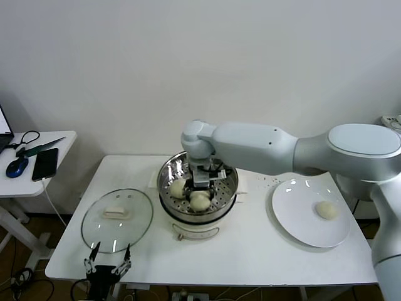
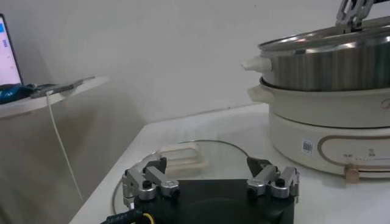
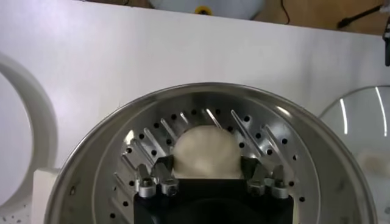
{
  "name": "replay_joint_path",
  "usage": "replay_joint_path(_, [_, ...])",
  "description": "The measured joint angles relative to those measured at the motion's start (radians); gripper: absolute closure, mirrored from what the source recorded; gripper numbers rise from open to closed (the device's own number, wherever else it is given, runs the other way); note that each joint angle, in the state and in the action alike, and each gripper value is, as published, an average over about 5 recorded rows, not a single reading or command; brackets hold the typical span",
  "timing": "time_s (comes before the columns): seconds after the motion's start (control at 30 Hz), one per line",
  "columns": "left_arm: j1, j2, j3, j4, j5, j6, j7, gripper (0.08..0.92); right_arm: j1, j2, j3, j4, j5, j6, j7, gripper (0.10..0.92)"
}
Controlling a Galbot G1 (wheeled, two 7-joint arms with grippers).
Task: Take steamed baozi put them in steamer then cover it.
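**Right gripper over the steamer, one bun left on the plate**

The right arm reaches across the white table (image 1: 250,251) and its right gripper (image 1: 208,179) hangs inside the mouth of the steamer (image 1: 168,188), the shiny steel pot on a white base standing at the table's middle. From the wrist camera, the fingers (image 3: 159,176) stand parted on either side of a baozi (image 3: 206,152) that sits on the perforated tray (image 3: 268,140); there is no visible gap between the fingertips and the dough, but the bun rests on the tray and is not gripped. From the head view, three cream-white buns lie in the pot: one (image 1: 178,187) toward the robot's left, one (image 1: 200,200) nearer the front rim, and another partly hidden just under the gripper.

The fourth baozi (image 1: 326,210) lies alone on the flat white plate (image 1: 294,219), on the robot's right, well apart from the steamer.

The glass cover (image 1: 103,229), with its white handle (image 1: 114,212) up, lies flat on the table to the robot's left of the pot, just beside it. The left gripper (image 1: 108,258) hovers low at the table's near edge, by the lid's front rim, its fingers (image 2: 145,182) spread wide and holding nothing.

A side table (image 1: 62,141) off to the left carries a phone (image 1: 45,163) and a mouse (image 1: 17,167).
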Motion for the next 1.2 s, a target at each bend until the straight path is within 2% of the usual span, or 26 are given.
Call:
replay_joint_path(0.13, [0.002,0.0,-0.002,0.0,-0.001,-0.001,0.0,0.177,0.0,-0.001,0.005,-0.003,0.003,-0.001,-0.002,0.21])
replay_joint_path(0.53, [0.005,0.001,0.0,-0.004,-0.001,-0.002,0.0,0.177,0.072,-0.072,0.018,0.0,0.077,-0.047,0.015,0.203])
replay_joint_path(0.93, [-0.008,0.006,0.01,-0.017,0.004,0.006,-0.001,0.177,0.216,-0.323,-0.069,-0.014,0.327,-0.37,0.13,0.203])
replay_joint_path(1.2, [-0.019,-0.003,0.012,-0.02,0.006,0.012,-0.002,0.177,0.144,-0.556,-0.036,-0.02,0.366,-0.563,0.158,0.203])
